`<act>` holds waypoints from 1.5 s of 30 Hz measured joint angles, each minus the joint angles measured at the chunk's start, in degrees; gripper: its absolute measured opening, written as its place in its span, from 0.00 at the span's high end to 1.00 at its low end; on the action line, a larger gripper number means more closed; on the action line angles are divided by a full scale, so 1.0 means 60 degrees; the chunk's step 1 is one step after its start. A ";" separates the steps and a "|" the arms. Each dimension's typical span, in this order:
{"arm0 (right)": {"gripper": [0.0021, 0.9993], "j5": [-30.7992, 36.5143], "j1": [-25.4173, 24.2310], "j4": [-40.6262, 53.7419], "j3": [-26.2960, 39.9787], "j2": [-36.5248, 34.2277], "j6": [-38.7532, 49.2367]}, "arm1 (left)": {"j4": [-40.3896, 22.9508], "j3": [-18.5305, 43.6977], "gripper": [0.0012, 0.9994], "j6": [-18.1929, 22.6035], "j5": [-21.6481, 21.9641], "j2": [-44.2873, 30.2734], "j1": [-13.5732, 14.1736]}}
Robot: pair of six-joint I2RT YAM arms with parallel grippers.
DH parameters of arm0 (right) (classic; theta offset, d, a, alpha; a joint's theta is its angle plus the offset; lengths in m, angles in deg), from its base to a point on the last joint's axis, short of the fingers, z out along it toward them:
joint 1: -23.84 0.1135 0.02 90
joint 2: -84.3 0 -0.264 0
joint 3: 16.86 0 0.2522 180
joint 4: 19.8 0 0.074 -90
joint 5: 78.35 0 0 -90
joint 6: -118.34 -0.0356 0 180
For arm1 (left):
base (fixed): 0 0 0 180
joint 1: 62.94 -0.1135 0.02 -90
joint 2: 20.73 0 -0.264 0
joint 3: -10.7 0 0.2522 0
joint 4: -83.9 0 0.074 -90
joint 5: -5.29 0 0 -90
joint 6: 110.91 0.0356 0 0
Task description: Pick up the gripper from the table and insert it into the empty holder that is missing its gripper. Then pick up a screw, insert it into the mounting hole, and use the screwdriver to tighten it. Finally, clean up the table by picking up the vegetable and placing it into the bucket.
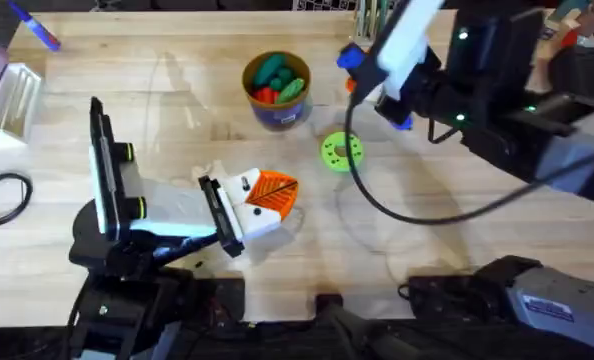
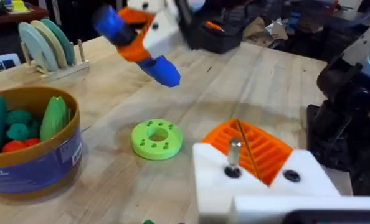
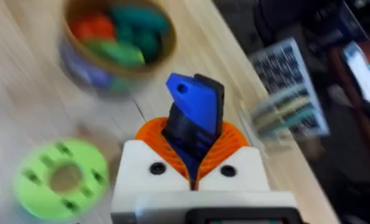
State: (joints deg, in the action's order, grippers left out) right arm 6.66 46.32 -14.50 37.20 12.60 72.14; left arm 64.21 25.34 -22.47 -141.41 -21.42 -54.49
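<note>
1. Two grippers over the table point(image 1: 177, 100): right gripper point(image 1: 377, 75) at upper right of the overhead frame, jaws clamped on the screwdriver point(image 1: 349, 57); left gripper point(image 1: 274, 192) low at centre, orange pads point(image 2: 269, 155) pressed together with just a thin seam between.
2. Screwdriver lifted clear of the table, blue body sticking out on both sides of the right gripper, just right of the bucket point(image 1: 277, 115) and above the green disc point(image 1: 340, 150).
3. Bucket at upper centre, standing upright, already holding green and red toys.
4. Judging by the tool in hand: probably at the tightening step, or heading towards it. Cleaning up with the vegetable likely still to do.
5. Cannot tell whether the loose orange wedge is seated in the holder, nor whether a screw sits in the mounting hole.
6. Small metal pin point(image 2: 233, 152) standing at the near edge of the left pads in the left wrist view: possibly a screw, too small to be sure, and unclear whether gripped.
7. Screwdriver bit hard to make out; tool and right gripper blurred.
8. Dark green speck point(image 2: 149, 221) cut off at the bottom edge of the left wrist view: too little to name.
</note>
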 joint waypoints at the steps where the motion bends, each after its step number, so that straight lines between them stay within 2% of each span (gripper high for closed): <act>1: 0.98 0.0480 -0.0059 0.0099 0.0000 -0.0237 0.0613 | 0.0000 0.0000 0.99 0.0003 -0.0001 0.0003 0.0000; 4: 0.98 0.1925 -0.0290 0.0228 0.0000 -0.1139 0.2340 | 0.0000 0.0000 0.99 0.0000 -0.0001 0.0000 0.0000; 8: 0.98 0.3132 -0.0487 0.0487 0.0000 -0.2144 0.4035 | 0.0000 0.0000 0.99 0.0000 -0.0001 0.0000 0.0000; 12: 0.98 0.3494 -0.0480 0.0955 0.0002 -0.2722 0.4873 | 0.0000 0.0000 0.99 0.0000 -0.0001 0.0000 0.0000; 17: 0.98 0.3595 -0.0476 0.1783 0.0168 -0.2894 0.5248 | -0.0003 0.0000 0.99 0.0000 -0.0001 0.0003 0.0000; 19: 0.77 0.3609 -0.0480 0.2065 0.0293 -0.2848 0.5212 | 0.0000 0.0000 0.99 0.0001 -0.0001 0.0001 0.0000; 23: 0.18 0.3650 -0.0469 0.2139 0.0481 -0.2791 0.5013 | 0.0000 0.0000 0.99 0.0004 -0.0001 0.0000 0.0000; 24: 0.11 0.3678 -0.0458 0.2128 0.0550 -0.2774 0.4928 | -0.0002 0.0000 0.99 0.0002 -0.0001 0.0002 0.0000; 25: 0.09 0.3684 -0.0451 0.2220 0.0589 -0.2753 0.4756 | -0.0001 0.0000 0.99 0.0001 -0.0001 0.0003 0.0000; 26: 0.08 0.3759 -0.0389 0.2468 0.0590 -0.2685 0.4212 | 0.0002 0.0000 0.93 0.0009 -0.0001 0.0004 0.0000; 27: 0.08 0.3775 -0.0354 0.2592 0.0590 -0.2637 0.3961 | 0.0000 0.0000 0.75 0.0022 -0.0001 0.0003 0.0000; 31: 0.08 0.3780 -0.0255 0.2937 0.0525 -0.2374 0.2729 | 0.0000 0.0000 0.15 0.0015 0.0003 0.0000 0.0000; 32: 0.08 0.3773 -0.0247 0.3028 0.0497 -0.2284 0.2421 | -0.0004 0.0000 0.05 -0.0024 0.0003 0.0001 0.0000; 36: 0.08 0.3716 -0.0229 0.3551 0.0433 -0.1729 0.1211 | 0.0065 0.0000 0.01 -0.0001 0.0090 0.0000 0.0000; 41: 0.08 0.3674 -0.0229 0.4177 0.0433 -0.0977 0.0545 | 0.0816 -0.0025 0.01 0.0007 0.0401 0.0000 0.0000; 43: 0.07 0.3676 -0.0229 0.4215 0.0433 -0.0701 0.0332 | 0.0455 0.0076 0.01 -0.0055 0.0771 0.0000 0.0000; 45: 0.07 0.3674 -0.0229 0.4213 0.0433 -0.0397 0.0102 | -0.0630 0.0486 0.01 -0.0306 0.1480 0.0000 0.0000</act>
State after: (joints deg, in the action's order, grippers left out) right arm 28.70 44.94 10.78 39.80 10.22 72.75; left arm 60.42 28.26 -24.31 -132.54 -21.42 -54.49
